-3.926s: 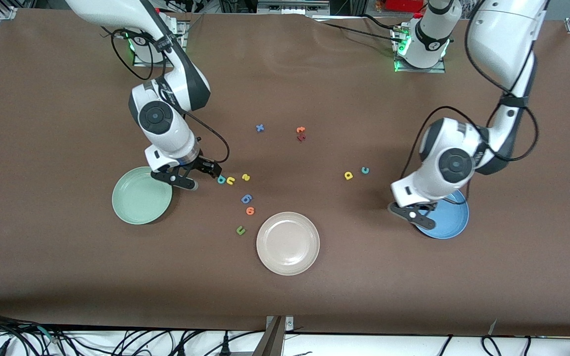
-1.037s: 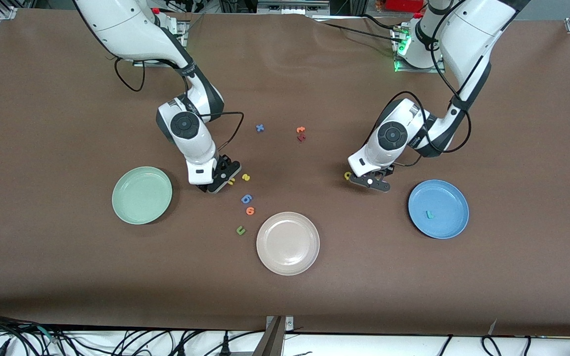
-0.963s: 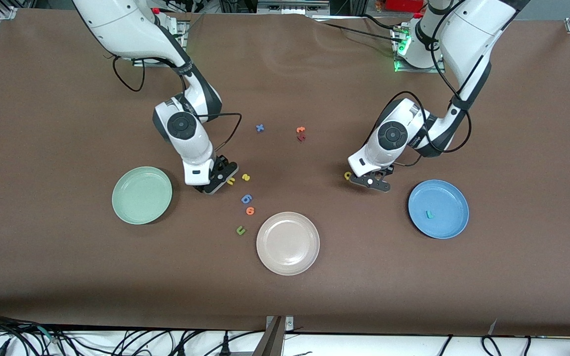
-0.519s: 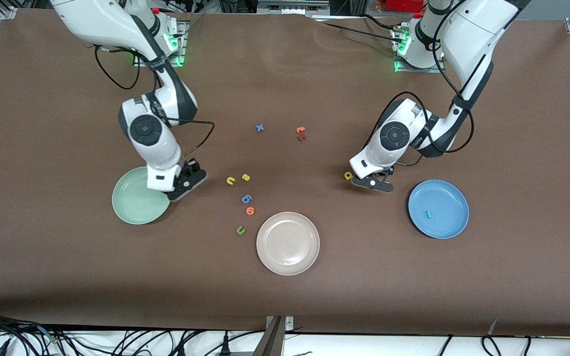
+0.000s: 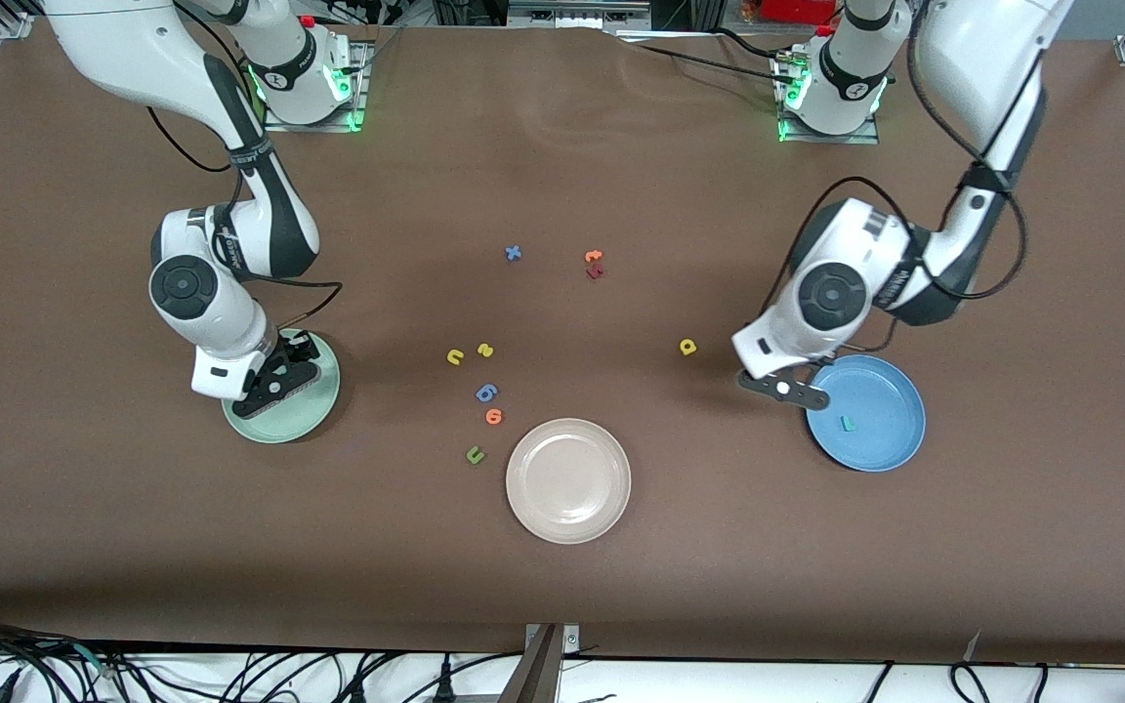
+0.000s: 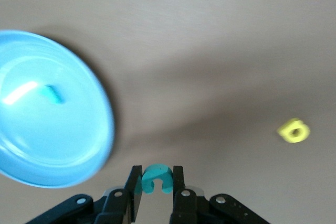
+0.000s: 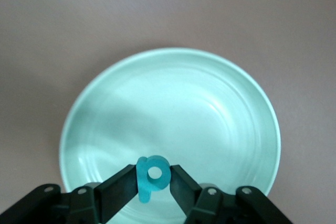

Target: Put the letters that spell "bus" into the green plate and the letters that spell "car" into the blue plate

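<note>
The brown table (image 5: 562, 146) carries three plates (image 5: 568, 480) and scattered foam letters (image 5: 486, 392).

Evenly and brightly lit from overhead across the brown table (image 5: 562, 605) in the front view, with no harsh glare. Soft, short shadows under both arms and a thin dark crescent along the lower rim of the beige plate (image 5: 568, 480). Darker along the bottom edge of the table. Green status lights glowing at the two bases along the top. Sharp throughout there. Noticeably smeared in the left wrist view: blue plate (image 6: 50, 109) and yellow letter (image 6: 294, 130) blurred, a white glare streak on the plate's bowl, diffuse shadow bands across the middle. Clearer in the right wrist view, with soft sheen on the green plate (image 7: 210, 98).
</note>
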Robot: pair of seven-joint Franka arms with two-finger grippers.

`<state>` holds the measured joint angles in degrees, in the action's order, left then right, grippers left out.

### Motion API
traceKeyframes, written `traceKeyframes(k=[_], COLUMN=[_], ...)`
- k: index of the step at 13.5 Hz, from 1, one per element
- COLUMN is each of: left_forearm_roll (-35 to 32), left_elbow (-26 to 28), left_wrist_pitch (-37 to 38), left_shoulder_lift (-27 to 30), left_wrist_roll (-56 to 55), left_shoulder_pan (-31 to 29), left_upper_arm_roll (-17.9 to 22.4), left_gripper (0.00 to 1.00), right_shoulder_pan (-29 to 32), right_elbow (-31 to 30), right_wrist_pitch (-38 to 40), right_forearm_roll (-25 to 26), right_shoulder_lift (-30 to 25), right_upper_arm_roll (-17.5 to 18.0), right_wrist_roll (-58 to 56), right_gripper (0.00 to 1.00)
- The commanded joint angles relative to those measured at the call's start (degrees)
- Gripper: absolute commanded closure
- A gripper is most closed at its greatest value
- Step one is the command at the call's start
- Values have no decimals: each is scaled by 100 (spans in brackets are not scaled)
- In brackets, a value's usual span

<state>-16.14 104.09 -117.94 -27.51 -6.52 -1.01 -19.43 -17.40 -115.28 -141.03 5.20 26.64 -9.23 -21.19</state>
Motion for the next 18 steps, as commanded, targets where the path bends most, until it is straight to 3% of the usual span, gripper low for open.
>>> traceKeyframes(k=[1,3,4,5,6,7,8,10,13,15,18], left_forearm_roll=[-153,-214,-214,-188,-162,-153,-135,-91,610,647,586], left_elbow=[-160,-152,-152,-152,-152,-152,-143,-143,-125,-117,-134], left_wrist_pitch=[43,-272,-448,-563,-564,-564,-564,-511,-406,-406,-633], left_shoulder_lift=[-219,-421,-544,-623,-633,-633,-633,-607,-563,-571,-650], left_wrist_roll=[930,1457,1713,1933,2005,2005,2005,1918,1306,454,-847], left_shoulder_pan=[-557,-864,-1014,-1172,-1174,-1130,-1138,-1095,-1095,-1051,-289], left_upper_arm_roll=[-43,-34,-34,-43,-43,-43,-60,-165,-525,-841,-834], left_gripper=[90,88,88,85,77,21,0,0,0,0,0], right_shoulder_pan=[-35,-35,-35,-35,-35,-44,-44,-61,-140,-315,-492], right_elbow=[-21,-12,-21,-21,-21,-12,-12,23,50,50,50], right_wrist_pitch=[-118,-109,-92,-57,13,144,302,295,-72,-450,-812], right_forearm_roll=[-133,-133,-151,-177,-177,-177,-177,-169,-177,-169,-168], right_shoulder_lift=[149,140,123,62,-52,-158,-237,-229,-72,139,324], right_upper_arm_roll=[-62,-62,-53,-44,-18,113,331,859,1308,1502,1555], right_wrist_roll=[-113,-78,-43,-43,18,227,708,1544,2223,3291,4891], right_gripper=[79,26,5,0,0,0,0,0,1,1,8])
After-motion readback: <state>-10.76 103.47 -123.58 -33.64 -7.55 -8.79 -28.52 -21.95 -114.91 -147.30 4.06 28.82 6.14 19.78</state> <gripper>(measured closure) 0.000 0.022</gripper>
